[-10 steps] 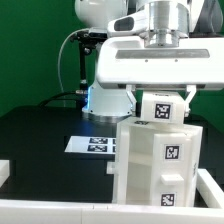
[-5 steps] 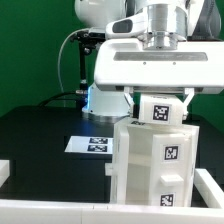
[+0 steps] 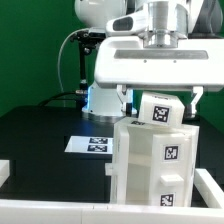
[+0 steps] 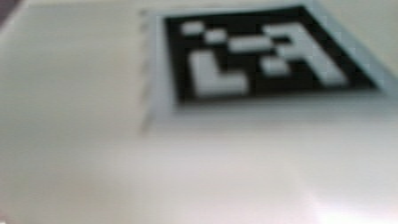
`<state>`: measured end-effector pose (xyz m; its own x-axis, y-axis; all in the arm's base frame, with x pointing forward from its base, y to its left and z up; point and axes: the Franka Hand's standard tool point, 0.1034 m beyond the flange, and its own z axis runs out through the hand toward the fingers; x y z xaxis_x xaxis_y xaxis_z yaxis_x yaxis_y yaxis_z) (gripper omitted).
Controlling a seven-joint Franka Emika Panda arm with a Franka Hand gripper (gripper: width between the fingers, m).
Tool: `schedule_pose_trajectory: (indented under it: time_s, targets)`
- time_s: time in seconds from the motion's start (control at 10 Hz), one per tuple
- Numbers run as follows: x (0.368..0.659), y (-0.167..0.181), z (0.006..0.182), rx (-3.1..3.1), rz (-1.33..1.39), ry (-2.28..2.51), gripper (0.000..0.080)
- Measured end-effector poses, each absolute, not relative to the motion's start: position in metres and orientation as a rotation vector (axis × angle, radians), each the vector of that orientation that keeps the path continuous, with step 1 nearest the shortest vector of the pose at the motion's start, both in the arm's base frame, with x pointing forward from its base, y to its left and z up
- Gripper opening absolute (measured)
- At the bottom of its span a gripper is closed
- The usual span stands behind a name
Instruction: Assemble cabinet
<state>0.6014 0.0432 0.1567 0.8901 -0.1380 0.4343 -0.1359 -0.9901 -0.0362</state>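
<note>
The cabinet (image 3: pixel 158 165) is a tall white box with square tags, standing at the exterior view's right. A small white tagged block (image 3: pixel 161 108) sits tilted on its top. My gripper (image 3: pixel 162 99) hangs straight above and straddles this block. One finger stands on each side, with a thin gap showing between each finger and the block, so the jaws look open. The wrist view shows only a blurred white face (image 4: pixel 107 140) with a black-and-white tag (image 4: pixel 258 52), very close. No fingers show there.
The marker board (image 3: pixel 92 144) lies flat on the black table left of the cabinet. A white rail (image 3: pixel 60 208) runs along the table's front edge, and another white piece (image 3: pixel 211 190) stands at the right. The robot base (image 3: pixel 105 100) stands behind.
The fingers have spread a little wider around the top block. The block now sits more tilted than before. The cabinet body has not moved.
</note>
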Motion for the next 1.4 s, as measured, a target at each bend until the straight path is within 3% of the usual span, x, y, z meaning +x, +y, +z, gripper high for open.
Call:
schedule_pose_trajectory:
  time_s: [0.1,0.5,0.8,1.0,1.4]
  targets:
    - [0.604,0.042,0.163,-3.045,-0.700,0.227,0.0798]
    - [0.596,0.039,0.150,-3.111,-0.235,0.256,0.0796]
    - [0.601,0.039,0.149,-3.117,-0.185,0.263,0.0796]
    - [0.601,0.039,0.149,-3.114,-0.185,0.289,0.0535]
    - [0.601,0.041,0.149,-3.034,-0.179,0.674,0.0537]
